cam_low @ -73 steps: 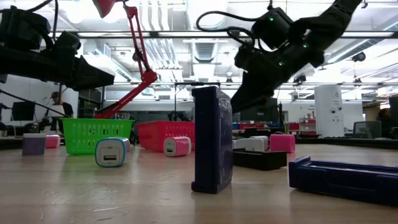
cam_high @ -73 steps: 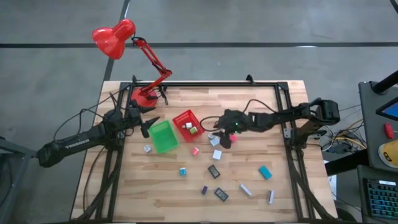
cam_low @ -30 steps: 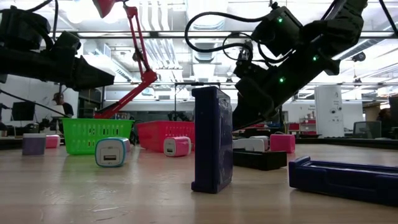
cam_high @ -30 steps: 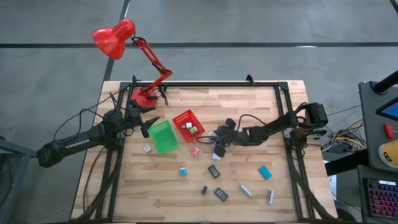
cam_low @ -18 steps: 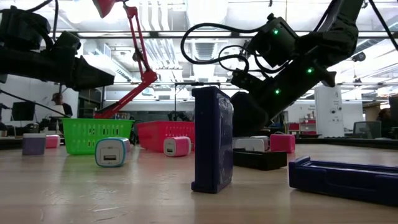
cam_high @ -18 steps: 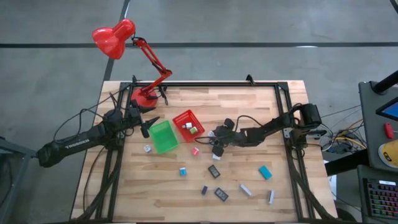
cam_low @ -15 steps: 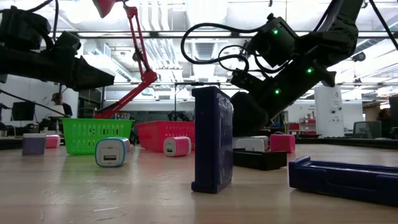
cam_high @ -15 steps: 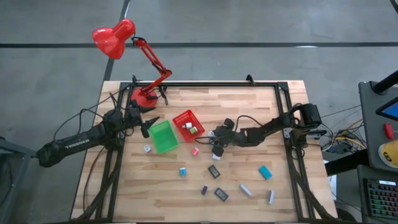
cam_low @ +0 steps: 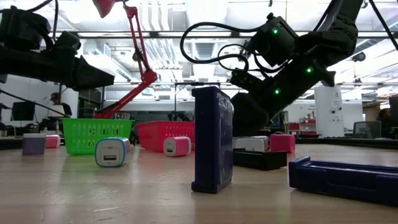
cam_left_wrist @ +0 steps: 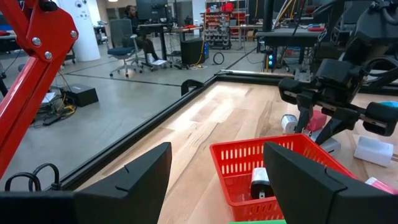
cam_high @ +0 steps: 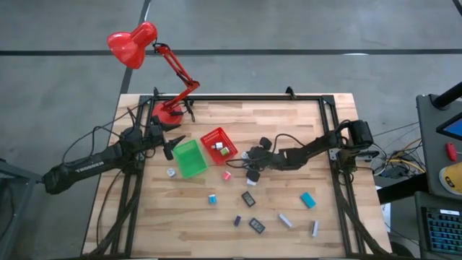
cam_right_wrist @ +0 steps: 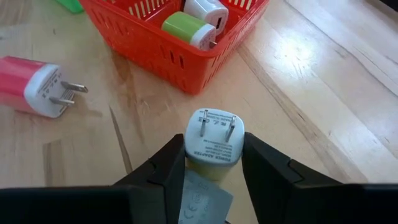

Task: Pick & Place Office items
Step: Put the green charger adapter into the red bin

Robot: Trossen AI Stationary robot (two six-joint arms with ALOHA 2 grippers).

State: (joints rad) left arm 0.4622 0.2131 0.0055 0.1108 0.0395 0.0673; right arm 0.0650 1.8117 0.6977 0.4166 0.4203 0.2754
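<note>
I see my right tool [cam_right_wrist: 213,163] at the centre of the high view, its fingers pressed against a white plug adapter [cam_right_wrist: 214,137] just beside the red bin [cam_right_wrist: 168,37], while my left tool [cam_high: 170,144] waits open by the green bin [cam_high: 190,158] at left.

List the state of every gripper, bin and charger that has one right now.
Right gripper: shut on white charger, prongs facing the camera.
Left gripper: open, empty, near the bins.
Red bin: upright, holds two chargers.
Green bin: upright, empty.
Pink charger: lying on the table.
</note>
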